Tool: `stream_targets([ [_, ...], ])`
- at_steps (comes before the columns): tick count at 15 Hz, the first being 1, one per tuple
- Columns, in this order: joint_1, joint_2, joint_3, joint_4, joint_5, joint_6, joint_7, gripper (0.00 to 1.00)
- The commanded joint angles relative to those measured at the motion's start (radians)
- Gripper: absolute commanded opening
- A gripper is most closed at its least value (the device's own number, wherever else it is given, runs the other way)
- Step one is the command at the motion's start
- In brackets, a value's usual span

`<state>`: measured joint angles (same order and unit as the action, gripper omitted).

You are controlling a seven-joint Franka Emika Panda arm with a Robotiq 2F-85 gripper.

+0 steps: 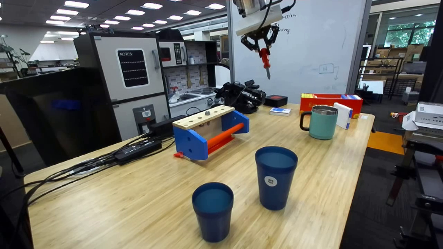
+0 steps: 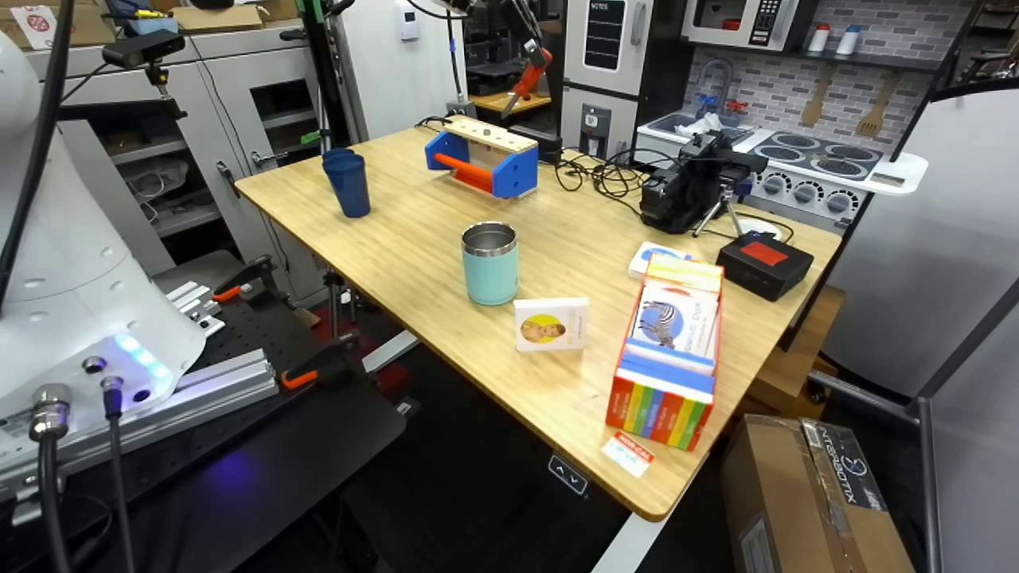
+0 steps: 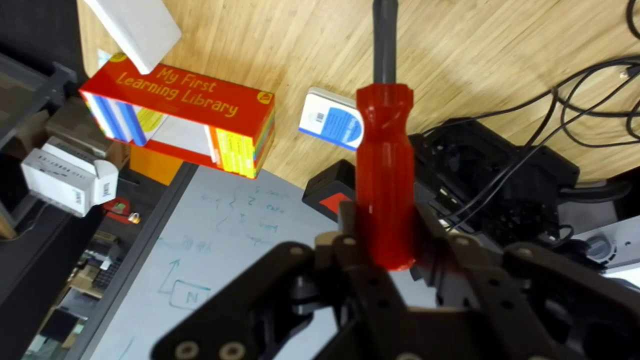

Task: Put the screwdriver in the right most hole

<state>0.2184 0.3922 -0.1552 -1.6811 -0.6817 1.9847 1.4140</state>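
The screwdriver has a red handle and a grey metal shaft; it shows in both exterior views (image 1: pixel 265 59) (image 2: pixel 529 78) and the wrist view (image 3: pixel 385 165). My gripper (image 1: pixel 262 51) is shut on its handle end, high above the table, with the tip pointing down at a slight tilt. It also shows in the wrist view (image 3: pixel 385 235). The rack has blue end plates (image 1: pixel 190 143), a red-orange rod and a wooden top bar (image 2: pixel 491 134) with a row of small holes. The right-end hole (image 1: pixel 226 107) is a small dark spot. The rack is out of the wrist view.
A grey bolt (image 1: pixel 207 112) stands on the top bar. Two blue cups (image 1: pixel 276 178) and a teal mug (image 2: pixel 489 267) stand on the table. A red book box (image 2: pixel 669 350), a black mechanical device, a black box (image 2: pixel 764 263) and cables (image 1: pixel 114 157) lie around.
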Motion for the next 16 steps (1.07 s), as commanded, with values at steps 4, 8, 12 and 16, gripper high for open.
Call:
stream_targets([
  [4,0.016,0.187,0.037,0.344,-0.102,-0.298,-0.048,0.07],
  [8,0.035,0.343,0.037,0.573,-0.160,-0.390,-0.128,0.07],
  [12,0.063,0.469,0.037,0.754,-0.191,-0.364,-0.214,0.07],
  [16,0.104,0.460,0.020,0.734,-0.301,-0.202,-0.259,0.07],
])
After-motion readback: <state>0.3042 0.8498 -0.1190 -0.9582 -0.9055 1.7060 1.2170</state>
